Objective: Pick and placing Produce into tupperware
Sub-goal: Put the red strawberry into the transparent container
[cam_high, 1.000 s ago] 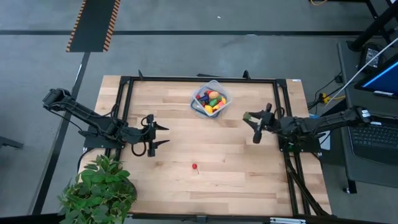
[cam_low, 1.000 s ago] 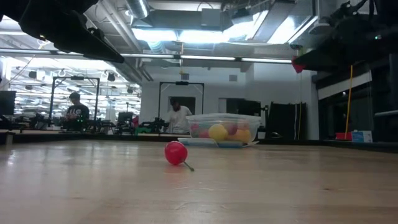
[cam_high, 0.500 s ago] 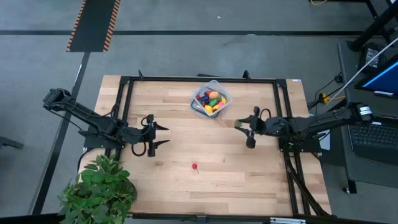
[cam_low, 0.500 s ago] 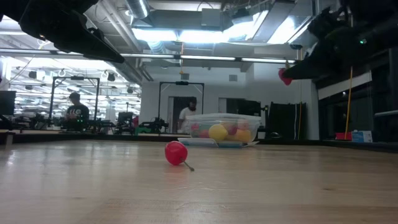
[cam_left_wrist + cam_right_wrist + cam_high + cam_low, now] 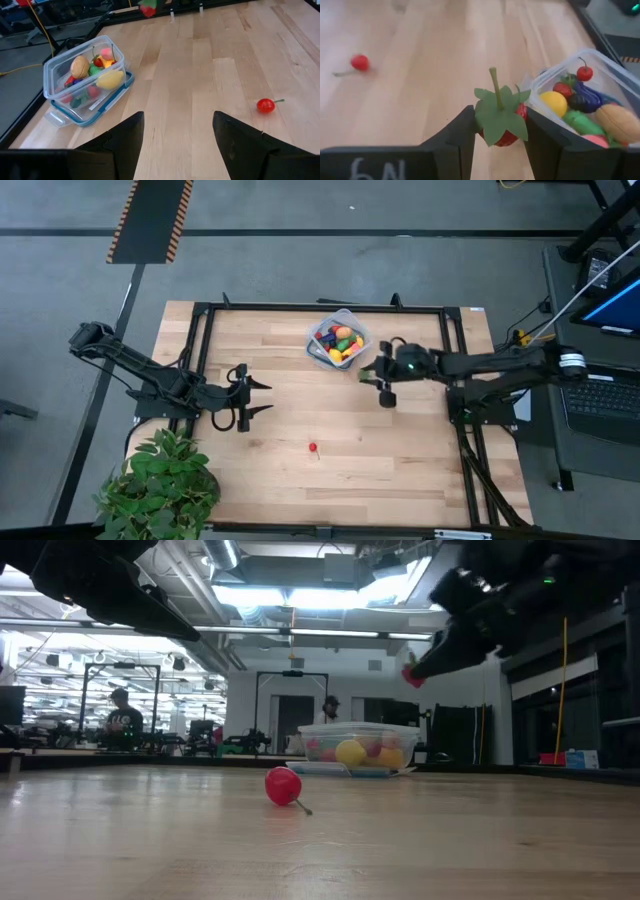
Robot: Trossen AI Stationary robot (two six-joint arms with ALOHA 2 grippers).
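The tupperware, a clear square box holding several toy produce pieces, stands on the wooden table near the far edge. A small red cherry with a stem lies alone on the table nearer the front. Just right of the tupperware and above the table, my right gripper is shut on a red toy strawberry with a green leaf cap. The low view shows the strawberry high over the tabletop. At the left of the table my left gripper hangs open with nothing between its fingers. My right gripper pinches the strawberry's red body between its two fingers, one on either side. The fingers slant down from the table's right side. The leaf cap and stem stick up out of the hold. The strawberry is lifted clear of the table.
A leafy potted plant stands at the table's near left corner. A black metal frame runs around the tabletop. Bare wood lies between the two grippers and around the cherry. People and benches show in the room behind the table.
My right gripper has swung toward the table's left, coming close beside the tupperware, and has rolled as it went. It stays shut on the strawberry, which has travelled with it clear of the table.
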